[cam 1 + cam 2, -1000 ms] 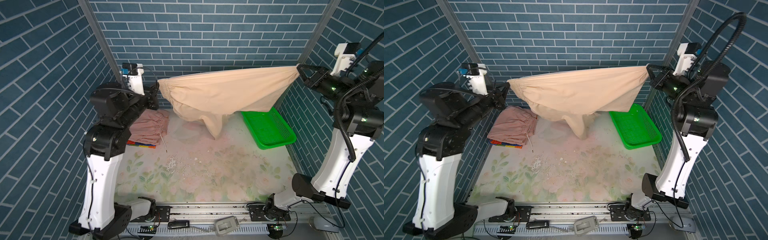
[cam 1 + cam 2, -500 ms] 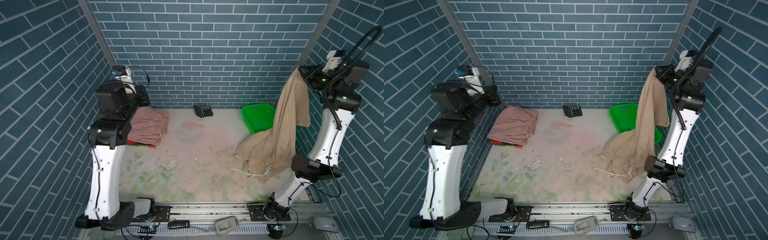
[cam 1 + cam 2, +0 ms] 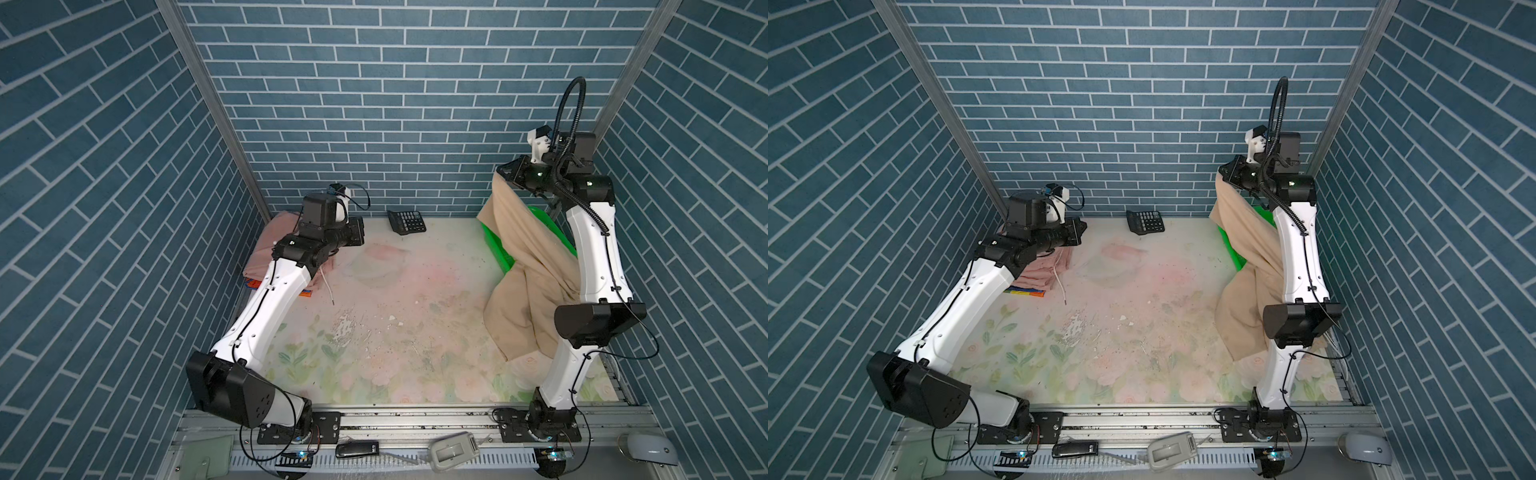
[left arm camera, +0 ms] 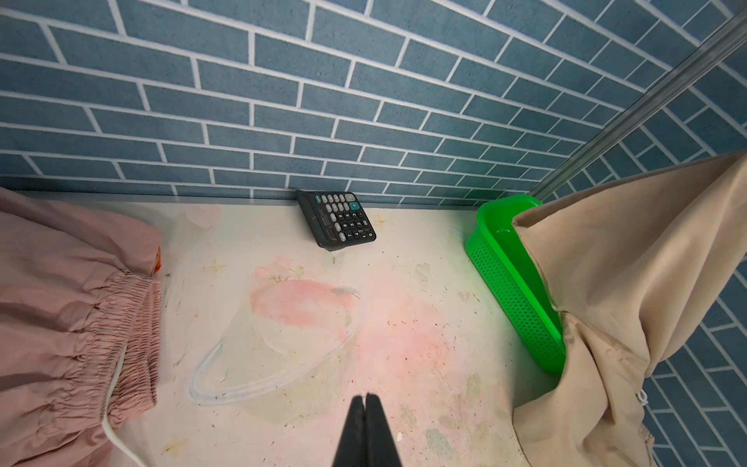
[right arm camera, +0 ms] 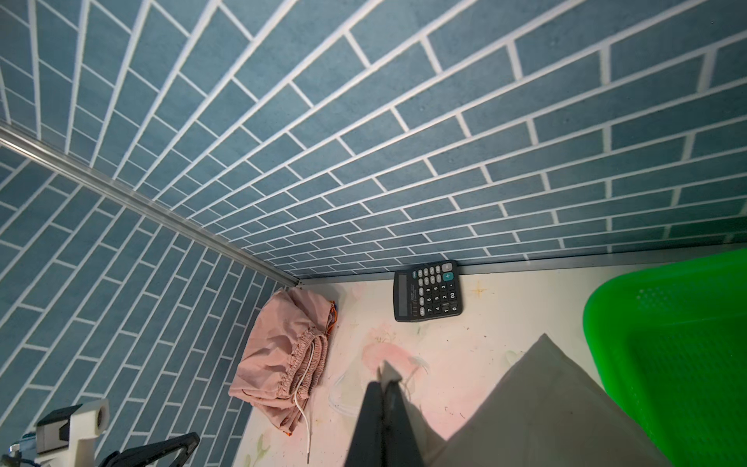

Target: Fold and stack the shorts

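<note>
Three shorts in view. We have the beige pair (image 3: 524, 266) pinched at one corner in the right gripper (image 3: 503, 178), up high at far right. It hangs over the basket (image 4: 507, 279) and the right arm, lower end down by the mat (image 3: 395, 332). Pink pair (image 4: 60, 291) lies folded far left on the rainbow pair (image 3: 1026, 292). Left gripper (image 4: 366, 402) is closed on nothing, just right of the pink pair. Calculator (image 3: 406, 221) sits against the far wall.

Matt cloth shorts (image 3: 519, 257), glossy plastic basket (image 4: 509, 291)
</note>
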You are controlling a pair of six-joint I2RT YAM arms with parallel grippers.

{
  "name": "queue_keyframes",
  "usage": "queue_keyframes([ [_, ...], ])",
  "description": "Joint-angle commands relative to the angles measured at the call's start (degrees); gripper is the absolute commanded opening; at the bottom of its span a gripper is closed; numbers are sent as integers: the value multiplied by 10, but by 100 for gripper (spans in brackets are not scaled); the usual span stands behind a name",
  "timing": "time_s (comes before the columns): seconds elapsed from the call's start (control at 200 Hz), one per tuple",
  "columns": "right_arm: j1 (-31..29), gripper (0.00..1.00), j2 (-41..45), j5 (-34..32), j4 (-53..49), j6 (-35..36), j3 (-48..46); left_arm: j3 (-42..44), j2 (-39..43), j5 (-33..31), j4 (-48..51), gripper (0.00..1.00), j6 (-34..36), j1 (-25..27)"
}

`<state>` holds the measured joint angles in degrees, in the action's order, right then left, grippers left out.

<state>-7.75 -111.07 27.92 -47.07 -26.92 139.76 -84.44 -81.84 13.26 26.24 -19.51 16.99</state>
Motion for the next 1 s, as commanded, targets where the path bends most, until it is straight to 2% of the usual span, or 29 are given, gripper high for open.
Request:
queue_keyframes([
  [0.0,-18,0,31,-50,-23,37,10,15,21,14,-34,0,-4,0],
  [0.295,-25,0,130,-160,-34,63,-37,38,38,24,-36,0,-1,-1],
  [0.47,-39,0,189,-184,-39,64,-46,33,36,29,-40,0,-2,2],
  [0.58,-73,0,222,-186,-20,49,-56,27,35,31,-41,0,0,5],
  [0.68,-143,0,241,-180,34,35,-85,21,36,31,-38,0,7,5],
  [0.76,-208,0,227,-183,72,28,-88,17,36,31,-29,0,15,4],
  [0.865,-278,0,167,-190,91,29,-37,15,42,20,-14,0,28,4],
  [0.995,-300,0,54,-214,62,35,82,21,59,4,4,0,45,-1],
])
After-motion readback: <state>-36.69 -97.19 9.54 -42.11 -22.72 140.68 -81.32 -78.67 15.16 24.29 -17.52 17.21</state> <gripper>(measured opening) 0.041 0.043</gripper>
